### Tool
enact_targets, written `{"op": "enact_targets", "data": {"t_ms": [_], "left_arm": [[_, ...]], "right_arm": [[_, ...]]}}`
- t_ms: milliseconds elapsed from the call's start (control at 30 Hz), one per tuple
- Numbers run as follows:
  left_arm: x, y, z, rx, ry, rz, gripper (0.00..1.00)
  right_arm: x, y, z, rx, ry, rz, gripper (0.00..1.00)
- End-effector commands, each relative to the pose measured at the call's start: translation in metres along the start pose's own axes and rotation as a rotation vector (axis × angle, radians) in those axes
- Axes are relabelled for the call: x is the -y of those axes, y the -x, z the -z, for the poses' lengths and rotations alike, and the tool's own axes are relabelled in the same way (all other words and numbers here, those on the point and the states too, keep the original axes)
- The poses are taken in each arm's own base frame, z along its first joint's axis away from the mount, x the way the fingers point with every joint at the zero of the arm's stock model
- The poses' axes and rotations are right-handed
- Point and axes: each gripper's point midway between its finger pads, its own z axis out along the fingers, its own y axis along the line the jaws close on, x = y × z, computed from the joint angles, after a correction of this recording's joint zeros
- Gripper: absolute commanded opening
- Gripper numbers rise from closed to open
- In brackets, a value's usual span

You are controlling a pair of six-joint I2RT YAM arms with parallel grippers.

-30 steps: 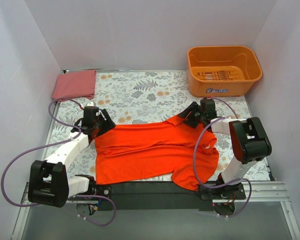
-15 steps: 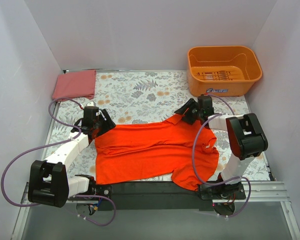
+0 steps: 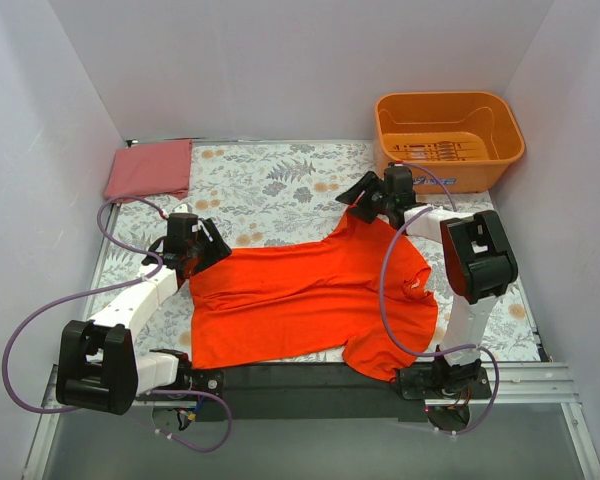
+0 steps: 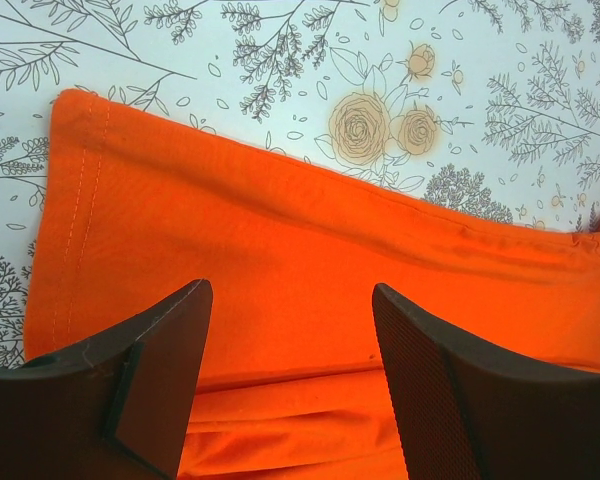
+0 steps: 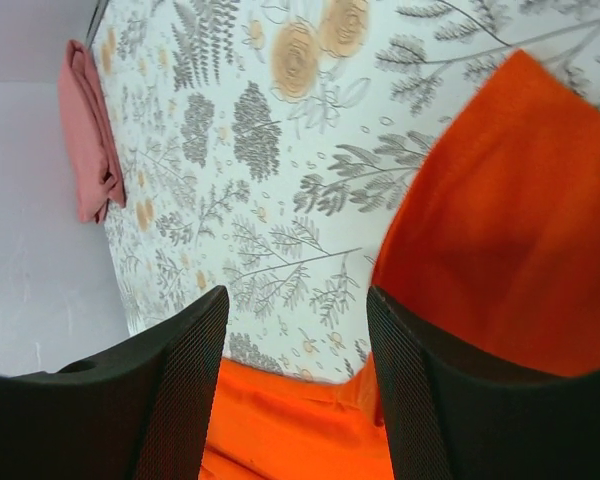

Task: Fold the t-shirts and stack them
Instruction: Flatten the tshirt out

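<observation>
The vivid orange-red t-shirt (image 3: 310, 300) lies spread flat across the near middle of the table. My left gripper (image 3: 202, 248) is open over its far left corner; in the left wrist view (image 4: 290, 290) the fingers are over the cloth, with the hemmed edge to their left. My right gripper (image 3: 360, 192) is open just past the shirt's far right corner, which is drawn up toward it. In the right wrist view (image 5: 298, 292) the orange cloth (image 5: 510, 210) lies against the right finger. The pinkish-red folded t-shirt (image 3: 148, 170) rests at the far left corner and also shows in the right wrist view (image 5: 88, 130).
A rigid orange plastic tub (image 3: 448, 140) stands at the far right, close behind the right gripper. The floral tablecloth (image 3: 280, 185) covers the table. White walls close in the left, right and back sides.
My right gripper has moved away from me toward the tub, and the shirt's far right corner has stretched along with it. The left arm has not moved.
</observation>
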Motion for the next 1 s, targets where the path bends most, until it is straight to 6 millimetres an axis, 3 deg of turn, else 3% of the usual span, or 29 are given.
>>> {"op": "enact_targets", "data": {"t_ms": [0, 200, 367, 600, 967], "left_arm": [[0.002, 0.004, 0.001, 0.018, -0.009, -0.015, 0.64], [0.000, 0.002, -0.001, 0.012, 0.001, -0.014, 0.64], [0.000, 0.002, -0.001, 0.011, 0.004, -0.014, 0.64], [0.002, 0.001, -0.001, 0.001, -0.007, -0.011, 0.64], [0.003, 0.001, 0.000, 0.001, -0.014, -0.008, 0.64]], "right_arm": [[-0.035, 0.014, -0.008, -0.001, 0.099, 0.073, 0.64], [-0.041, 0.006, -0.008, -0.056, 0.143, 0.138, 0.61], [-0.017, -0.003, 0.005, -0.051, 0.078, 0.167, 0.60], [0.008, 0.002, 0.034, 0.059, -0.044, 0.193, 0.61], [0.014, -0.016, 0.018, 0.020, -0.066, 0.184, 0.62]]}}
